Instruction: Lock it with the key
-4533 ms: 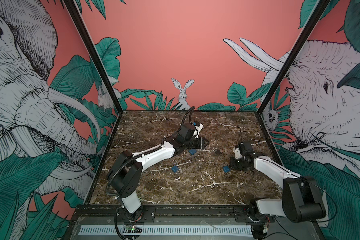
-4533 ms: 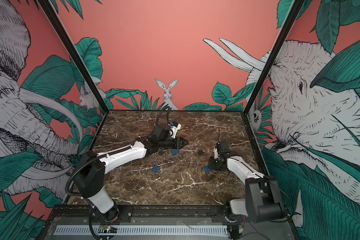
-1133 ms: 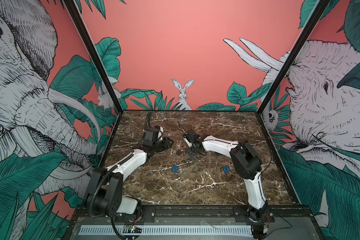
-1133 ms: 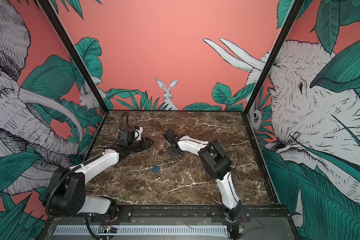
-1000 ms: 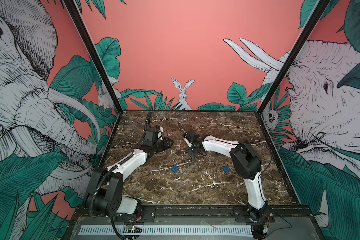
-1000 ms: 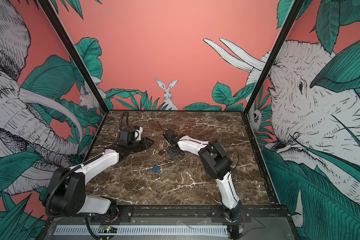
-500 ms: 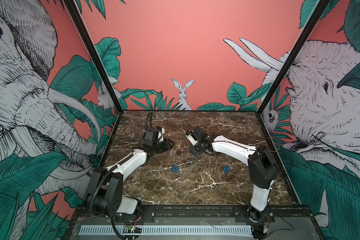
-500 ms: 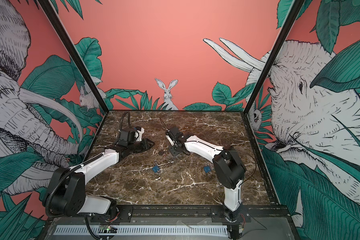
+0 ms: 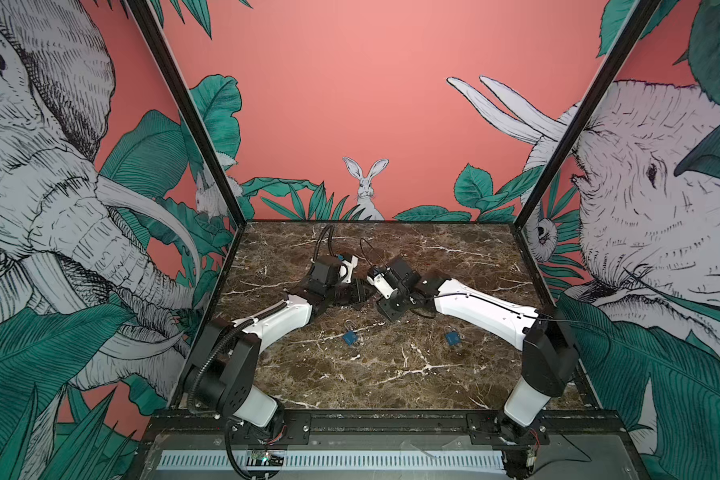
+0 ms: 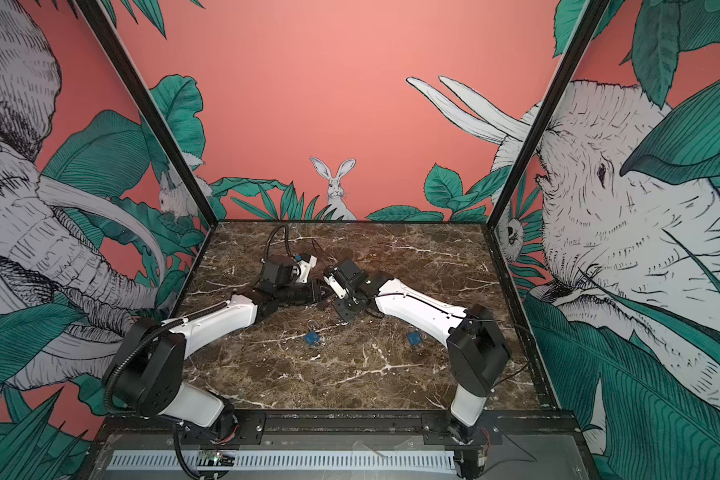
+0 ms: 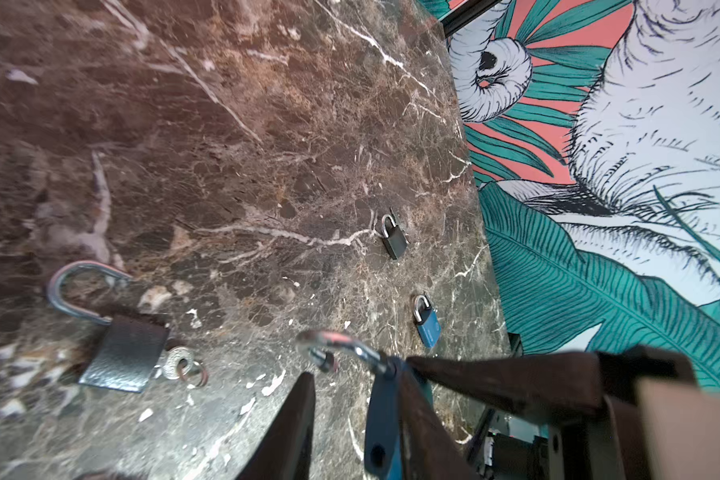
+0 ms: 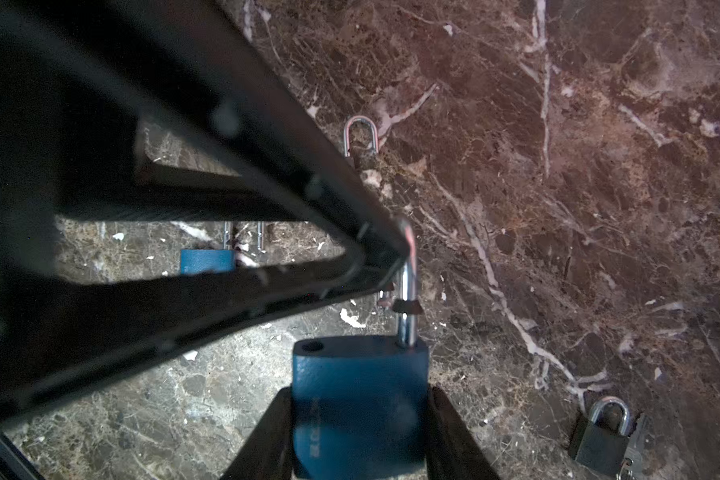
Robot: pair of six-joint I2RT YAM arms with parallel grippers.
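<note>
Left tool [image 9: 367,292] nearer padlock [image 12: 358,395], table [image 9: 391,374] edges far

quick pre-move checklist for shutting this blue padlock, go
1. Right gripper: jaws clamp the padlock body: ok.
2. Shackle shut: not ok, its free leg is out of the hole.
3. Left gripper tip at the shackle top: ok.
4. Key in the held padlock: cannot tell, keyhole hidden.
5. Grey padlock clear of both arms: ok.
</note>
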